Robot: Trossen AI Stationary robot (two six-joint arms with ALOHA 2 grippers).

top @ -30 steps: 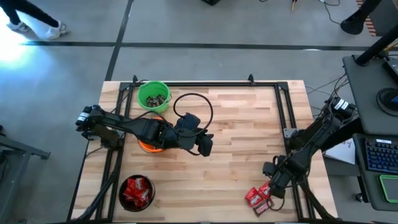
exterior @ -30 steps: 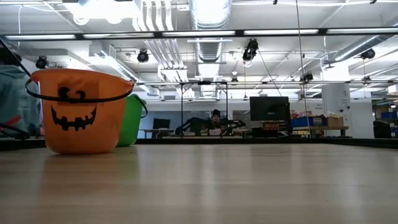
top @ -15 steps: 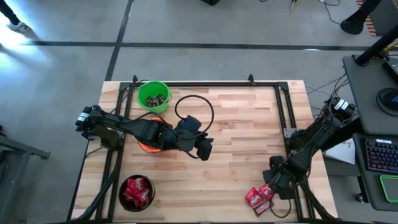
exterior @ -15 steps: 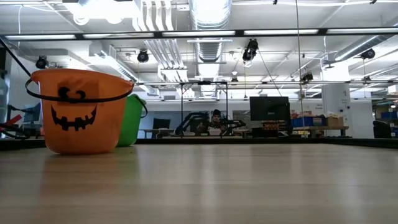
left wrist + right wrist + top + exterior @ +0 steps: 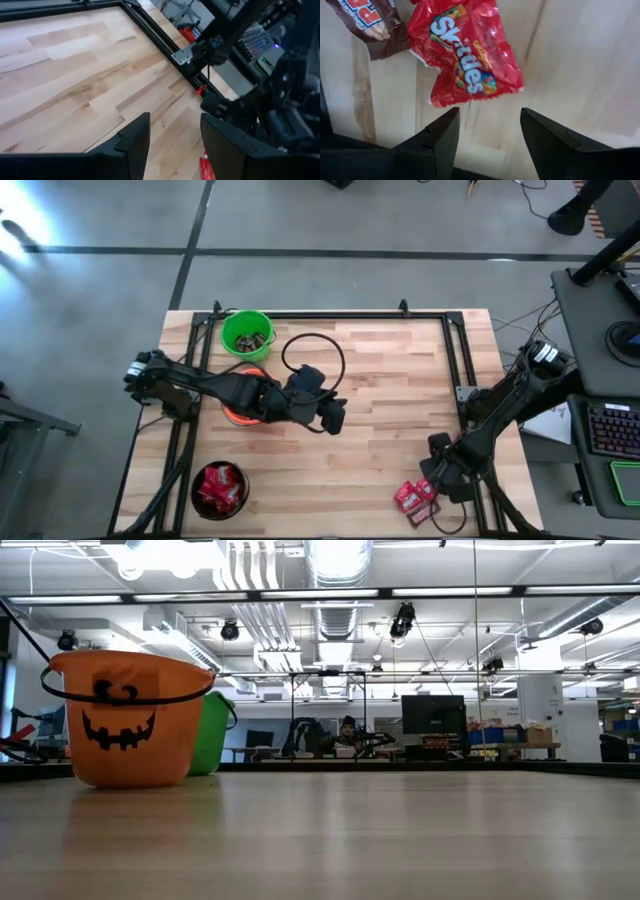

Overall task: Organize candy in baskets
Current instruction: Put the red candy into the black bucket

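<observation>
At the near left corner of the table (image 5: 380, 395) the black basket (image 5: 218, 489) holds a heap of red packets. Further back on the left, the orange basket (image 5: 240, 412) is mostly hidden under the left arm, so its contents cannot be read; the green basket (image 5: 246, 334) at the far edge holds a few dark brown pieces.

The left gripper (image 5: 331, 416) hangs over bare wood near the middle, fingers apart and holding nothing.

At the near right, the right gripper (image 5: 437, 478) sits just above the last loose candy, jaws spread and empty. A red packet (image 5: 470, 52) lies directly ahead of it, with 1 brown wrapper (image 5: 370, 22) touching alongside.

These will likely be light, soft and glossy, so slippery; pinching the red packet across its puffy middle looks safest.
</observation>
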